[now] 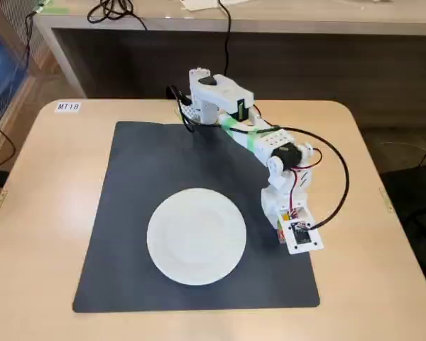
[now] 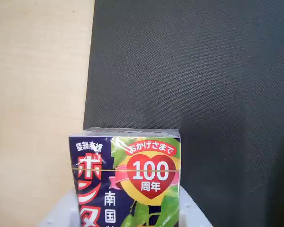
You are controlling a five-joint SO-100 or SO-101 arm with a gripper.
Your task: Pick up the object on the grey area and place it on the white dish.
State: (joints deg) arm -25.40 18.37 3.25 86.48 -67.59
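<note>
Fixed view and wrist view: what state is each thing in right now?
box: gripped between the claw's fingers, near the mat's edge.
claw: shut on the box.
white dish: empty, lying on the mat.
mat: flat on the table.

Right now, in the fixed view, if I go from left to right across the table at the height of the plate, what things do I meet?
Bare table → dark grey mat → white plate → the arm's gripper near the mat's right edge → bare table again.
</note>
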